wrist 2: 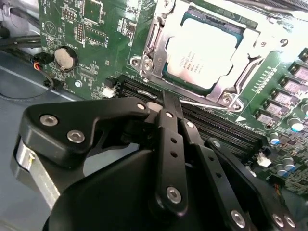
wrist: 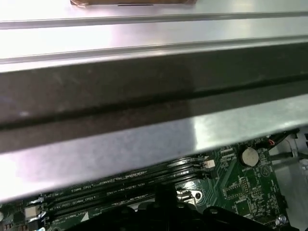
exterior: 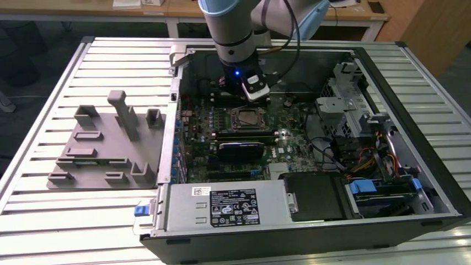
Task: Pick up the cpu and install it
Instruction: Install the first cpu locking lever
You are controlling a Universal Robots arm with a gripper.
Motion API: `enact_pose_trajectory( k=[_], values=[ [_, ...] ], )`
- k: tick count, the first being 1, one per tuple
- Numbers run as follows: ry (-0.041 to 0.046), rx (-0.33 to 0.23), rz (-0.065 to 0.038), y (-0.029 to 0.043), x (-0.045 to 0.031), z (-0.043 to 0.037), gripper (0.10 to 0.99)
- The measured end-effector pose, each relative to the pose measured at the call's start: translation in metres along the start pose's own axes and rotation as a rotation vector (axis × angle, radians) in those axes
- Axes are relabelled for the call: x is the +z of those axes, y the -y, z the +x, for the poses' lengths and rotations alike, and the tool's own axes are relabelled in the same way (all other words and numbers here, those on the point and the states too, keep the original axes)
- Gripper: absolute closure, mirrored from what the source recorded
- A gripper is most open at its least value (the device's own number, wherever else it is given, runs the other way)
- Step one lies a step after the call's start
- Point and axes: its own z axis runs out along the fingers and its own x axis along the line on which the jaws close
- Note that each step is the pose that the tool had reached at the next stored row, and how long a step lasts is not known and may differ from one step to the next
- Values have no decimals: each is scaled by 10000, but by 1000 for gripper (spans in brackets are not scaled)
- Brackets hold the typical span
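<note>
From where the exterior view looks, the arm reaches down into the open computer case (exterior: 412, 182) lying on the slatted surface (exterior: 44, 221). Its tool (exterior: 254, 93) hangs just above the motherboard (exterior: 294, 149), close beside the socket (exterior: 246, 118) on the far side. The grey fixture block (exterior: 103, 149) sits on the surface to the exterior view's left, right beside the case.

In the second wrist view the cpu (wrist 2: 207, 53) lies seated in the socket frame (wrist 2: 149, 62), its pale silver top showing. The tool (wrist 2: 166, 103) has its black fingers (wrist 2: 171, 144) drawn together at the tip with nothing between them, poised over the memory slots (wrist 2: 216, 127) just beside the socket.

In the first wrist view the case wall (wrist: 144, 96) looms large, with memory slots and a coin battery (wrist: 249, 156) below it.

The risk I see: the tool is so near the board that a slight drop could scrape the slots or nudge the chip askew in its frame.
</note>
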Motion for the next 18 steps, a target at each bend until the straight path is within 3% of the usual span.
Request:
enact_pose_trajectory(
  k=[8, 9, 10, 18],
  values=[
    [36, 172, 37, -19, 9, 6, 980],
    [59, 286, 64, -19, 11, 7, 980],
    [209, 998, 224, -15, 28, 11, 980],
    [212, 1107, 183, -32, 29, 18, 980]
  ],
)
